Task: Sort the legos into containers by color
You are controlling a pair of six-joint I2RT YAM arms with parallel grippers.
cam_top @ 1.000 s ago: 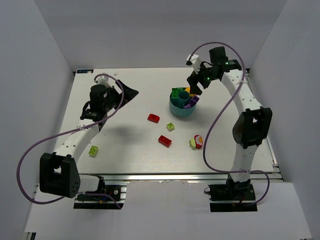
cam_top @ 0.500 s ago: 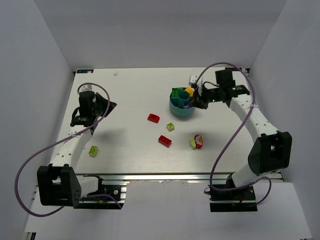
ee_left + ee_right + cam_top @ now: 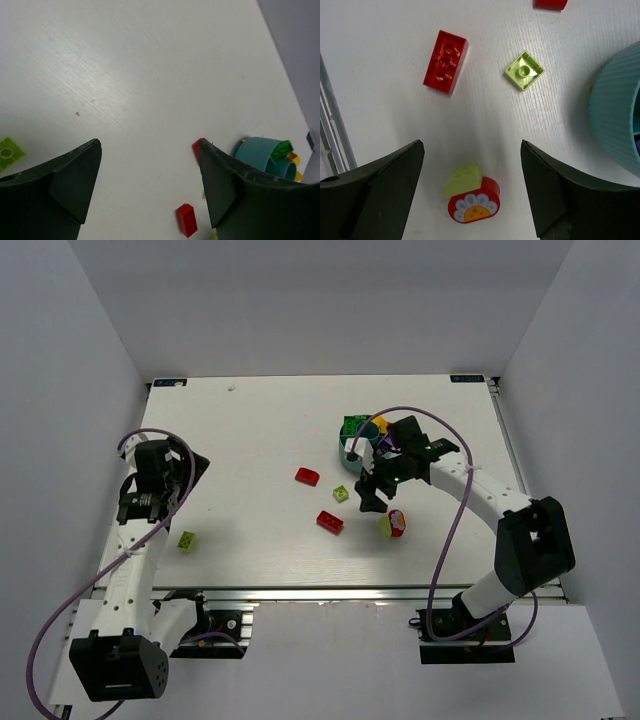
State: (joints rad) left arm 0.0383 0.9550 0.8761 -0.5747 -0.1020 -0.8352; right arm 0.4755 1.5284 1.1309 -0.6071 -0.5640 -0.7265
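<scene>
The small plastic toy bricks look light, stiff and smooth-sided, so I'd expect them to skid or tip if pinched off-centre. Some already sit in the round teal plastic divided bowl [image 3: 343, 448]: green bricks [image 3: 354, 426], with yellow and purple showing beside them. The rest lie loose on the white table [image 3: 250, 430]. Just near-side of the bowl is a lime square plate [image 3: 525, 70], a flat red rectangular brick [image 3: 446, 61] lies a little further out, and a second red brick [image 3: 307, 476] sits to the bowl's left. The right gripper [image 3: 471, 145] hangs near the bowl's near side, fingers spread wide and holding nothing, over a red rounded piece printed with a flower [image 3: 474, 204] that touches a lime wedge [image 3: 462, 181]. The rounded top looks slippery; its flat faces seem the safer hold, and the red brick wants pinching across its long sides. The left gripper [image 3: 150, 145], also spread and empty, is well left of the bowl, near a lone lime brick [image 3: 186, 540].
</scene>
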